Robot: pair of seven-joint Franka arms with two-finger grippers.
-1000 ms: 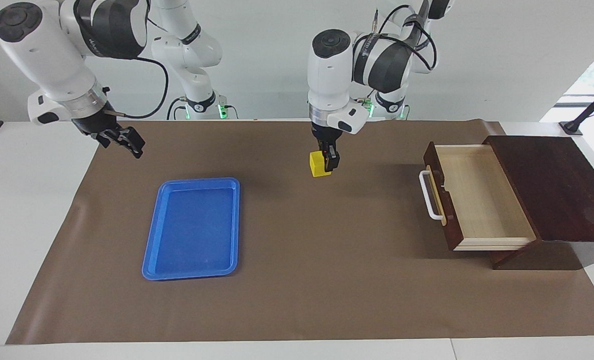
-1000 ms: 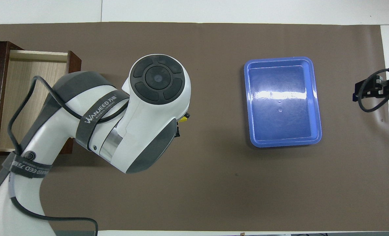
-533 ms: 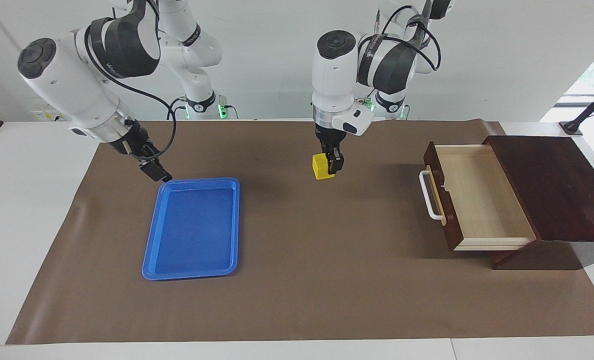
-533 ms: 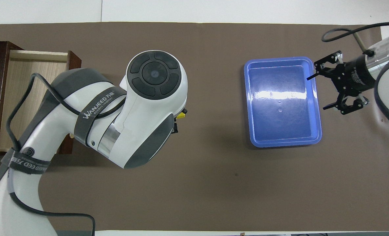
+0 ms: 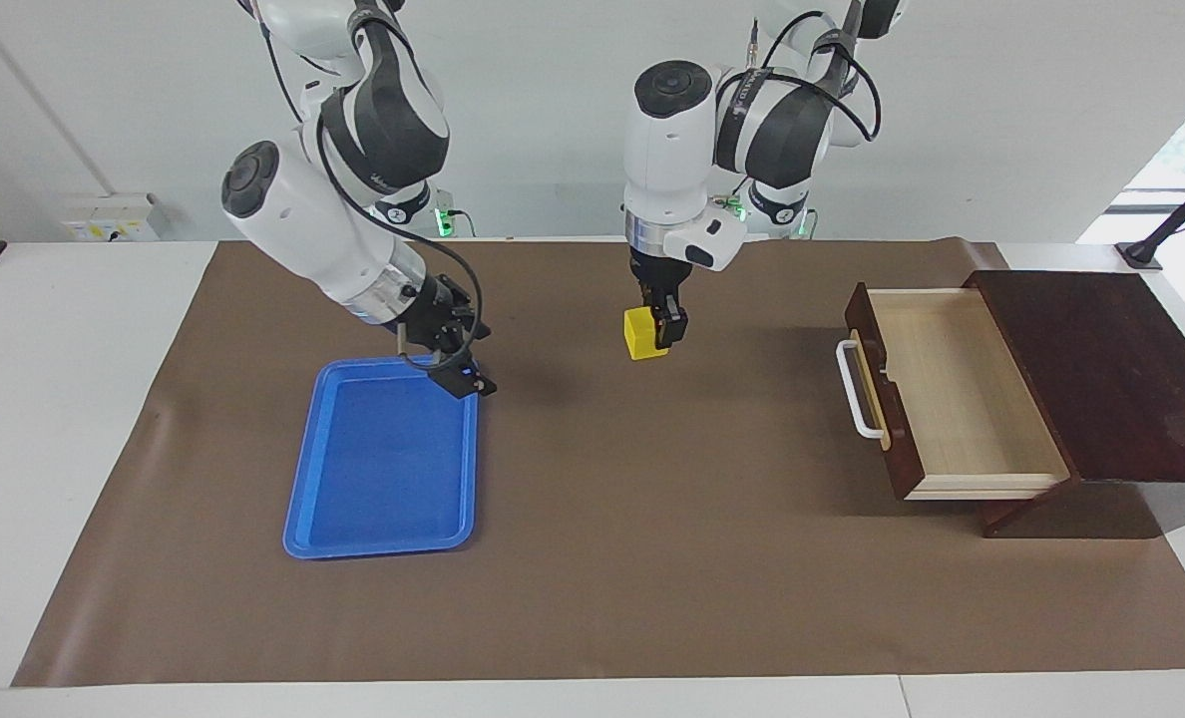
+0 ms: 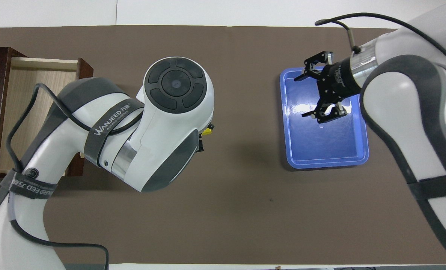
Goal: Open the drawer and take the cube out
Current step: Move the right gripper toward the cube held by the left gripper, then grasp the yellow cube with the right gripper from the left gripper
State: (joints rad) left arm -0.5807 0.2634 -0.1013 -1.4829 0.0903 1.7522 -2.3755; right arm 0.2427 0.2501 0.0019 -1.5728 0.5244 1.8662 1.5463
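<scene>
- Since the earlier frame your right gripper (image 5: 458, 361) has swung over the blue tray (image 5: 383, 519), jaws spread, empty.
- Your left gripper (image 5: 658, 321) at frame centre pinches the yellow cube (image 5: 640, 333).
- Drawer (image 5: 952, 389) open, right of frame.

White glossy arm shells, dark grey joint bands, black cables, "WANJEED" lettering, black round end caps.

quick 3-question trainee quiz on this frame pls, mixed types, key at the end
1. True or false: the drawer is shut.
2. Which gripper holds the cube? A) left gripper B) right gripper C) neither
3. Fill in: the open right gripper hangs over the blue ____.

Key: 1 false, it stands pulled out and its pale inside shows empty. 2 A, held above the brown mat. 3 tray.
</scene>
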